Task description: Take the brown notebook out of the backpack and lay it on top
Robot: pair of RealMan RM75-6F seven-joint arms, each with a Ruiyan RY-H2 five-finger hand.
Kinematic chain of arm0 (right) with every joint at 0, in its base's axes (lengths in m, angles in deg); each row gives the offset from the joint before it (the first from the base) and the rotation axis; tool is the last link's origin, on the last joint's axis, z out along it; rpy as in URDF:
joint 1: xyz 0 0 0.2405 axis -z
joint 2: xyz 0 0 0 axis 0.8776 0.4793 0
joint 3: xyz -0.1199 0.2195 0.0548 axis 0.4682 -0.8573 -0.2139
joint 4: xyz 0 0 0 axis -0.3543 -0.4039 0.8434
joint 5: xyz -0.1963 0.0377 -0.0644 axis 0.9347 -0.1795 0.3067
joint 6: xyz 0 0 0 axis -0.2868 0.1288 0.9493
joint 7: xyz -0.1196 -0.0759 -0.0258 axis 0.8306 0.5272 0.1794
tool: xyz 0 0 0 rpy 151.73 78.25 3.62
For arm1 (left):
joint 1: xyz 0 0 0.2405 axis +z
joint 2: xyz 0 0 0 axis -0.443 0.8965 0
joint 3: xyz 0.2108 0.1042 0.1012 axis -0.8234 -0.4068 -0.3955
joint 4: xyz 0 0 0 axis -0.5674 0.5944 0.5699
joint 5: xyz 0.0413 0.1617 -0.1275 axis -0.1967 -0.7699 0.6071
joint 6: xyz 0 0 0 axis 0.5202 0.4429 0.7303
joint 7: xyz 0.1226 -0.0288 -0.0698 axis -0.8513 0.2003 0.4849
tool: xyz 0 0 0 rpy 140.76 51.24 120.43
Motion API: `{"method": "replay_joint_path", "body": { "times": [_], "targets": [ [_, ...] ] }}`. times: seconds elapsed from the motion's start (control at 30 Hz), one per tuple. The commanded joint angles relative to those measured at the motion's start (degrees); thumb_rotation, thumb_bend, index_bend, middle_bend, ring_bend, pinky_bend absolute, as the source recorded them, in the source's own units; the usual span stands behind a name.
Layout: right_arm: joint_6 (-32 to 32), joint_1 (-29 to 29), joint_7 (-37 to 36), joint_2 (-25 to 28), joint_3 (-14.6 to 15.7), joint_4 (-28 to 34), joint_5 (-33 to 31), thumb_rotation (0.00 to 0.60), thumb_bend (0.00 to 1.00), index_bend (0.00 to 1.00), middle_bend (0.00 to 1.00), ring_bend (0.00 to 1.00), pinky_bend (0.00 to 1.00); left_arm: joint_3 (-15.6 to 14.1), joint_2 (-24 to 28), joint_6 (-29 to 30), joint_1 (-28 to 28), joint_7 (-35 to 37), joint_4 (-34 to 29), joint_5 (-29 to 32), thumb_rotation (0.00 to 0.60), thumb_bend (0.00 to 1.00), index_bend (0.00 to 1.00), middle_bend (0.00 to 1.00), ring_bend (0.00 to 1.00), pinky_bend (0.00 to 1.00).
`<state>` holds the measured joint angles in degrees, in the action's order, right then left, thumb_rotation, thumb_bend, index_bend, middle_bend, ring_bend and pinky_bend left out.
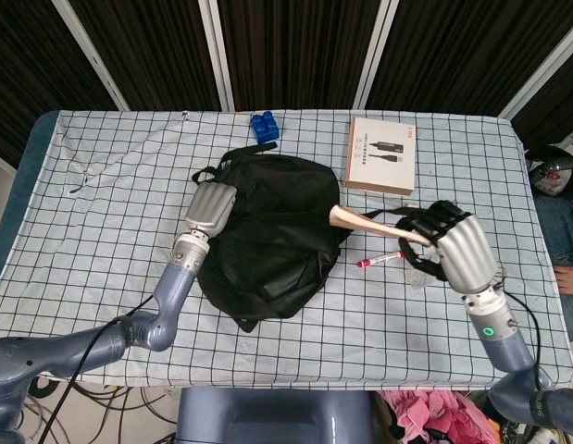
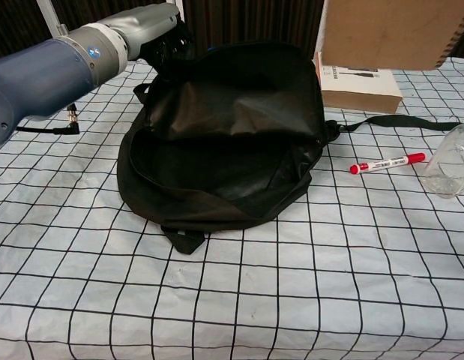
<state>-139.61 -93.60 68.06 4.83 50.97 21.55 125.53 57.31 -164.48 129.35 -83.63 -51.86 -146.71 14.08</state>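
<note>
The right hand [image 1: 450, 248] grasps the brown spiral-bound notebook [image 1: 365, 219] in its fingers [image 1: 417, 225], holding it in the air, clear of the black fabric backpack [image 1: 267, 231] and just to its right. The left hand [image 1: 210, 205] presses on the backpack's left edge; whether its fingers grasp the fabric cannot be told. A red marker pen [image 1: 382, 259] lies on the checked desk [image 1: 110, 213]

black backpack [image 1: 267, 231], brown notebook [image 2: 393, 34], black-gridded white tablecloth [image 1: 110, 185]
</note>
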Motion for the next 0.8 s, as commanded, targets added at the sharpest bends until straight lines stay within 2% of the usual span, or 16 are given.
{"method": "replay_joint_path", "body": {
  "times": [0.03, 0.17, 0.27, 0.33, 0.4, 0.43, 0.5, 0.6, 0.8],
  "targets": [
    [-0.9, 1.3, -2.0, 1.8, -1.4, -0.2, -1.5, 0.600, 0.55, 0.68, 0.61, 0.64, 0.50, -0.2, 0.5, 0.2, 0.3, 0.0, -0.6, -0.4, 0.600, 0.38, 0.65, 0.68, 0.49, 0.41],
    [-2.2, 2.3, -2.2, 3.9, -3.6, -0.2, -2.9, 0.600, 0.55, 0.68, 0.61, 0.64, 0.50, -0.5, 1.6, 0.4, 0.9, -0.2, -2.2, -1.1, 0.600, 0.38, 0.65, 0.67, 0.49, 0.40],
    [-2.1, 2.3, -1.5, 4.5, -4.9, 0.4, -3.4, 0.600, 0.55, 0.68, 0.61, 0.64, 0.50, -0.9, 3.0, 0.1, 1.3, -0.2, -4.1, -1.6, 0.600, 0.31, 0.56, 0.57, 0.40, 0.35],
    [-1.3, 1.9, -0.7, 4.6, -5.4, 0.4, -3.6, 0.600, 0.55, 0.68, 0.61, 0.64, 0.50, -1.5, 4.7, -1.7, 1.6, -0.1, -6.0, -1.3, 0.600, 0.18, 0.39, 0.36, 0.21, 0.19],
    [0.4, 1.1, 0.4, 4.3, -5.9, -0.2, -4.0, 0.600, 0.56, 0.68, 0.61, 0.64, 0.50, -2.5, 8.5, -6.9, 1.6, -0.9, -10.4, 1.6, 0.600, 0.08, 0.24, 0.18, 0.05, 0.05],
    [1.6, 0.6, 1.0, 4.1, -6.0, -0.7, -4.3, 0.600, 0.56, 0.68, 0.60, 0.64, 0.50, -3.0, 11.3, -10.7, 1.5, -1.1, -13.6, 4.3, 0.600, 0.05, 0.18, 0.11, 0.01, 0.01],
    [3.8, -0.3, 1.7, 3.3, -6.4, -2.0, -5.1, 0.600, 0.57, 0.68, 0.60, 0.64, 0.50, -3.1, 16.8, -17.7, 0.8, 0.2, -19.8, 10.6, 0.600, 0.03, 0.13, 0.05, 0.00, 0.00],
    [6.6, -1.6, 2.4, 1.9, -6.9, -4.4, -6.6, 0.600, 0.57, 0.68, 0.60, 0.64, 0.50, -2.4, 23.8, -25.5, -0.3, 4.1, -26.3, 16.9, 0.600, 0.01, 0.10, 0.02, 0.00, 0.00],
    [11.3, -4.0, 2.1, -1.1, -7.8, -8.0, -8.4, 0.600, 0.57, 0.68, 0.60, 0.64, 0.50, -2.3, 38.5, -35.5, -1.7, 8.8, -35.8, 19.2, 0.600, 0.01, 0.08, 0.00, 0.00, 0.00]
  ]
}}
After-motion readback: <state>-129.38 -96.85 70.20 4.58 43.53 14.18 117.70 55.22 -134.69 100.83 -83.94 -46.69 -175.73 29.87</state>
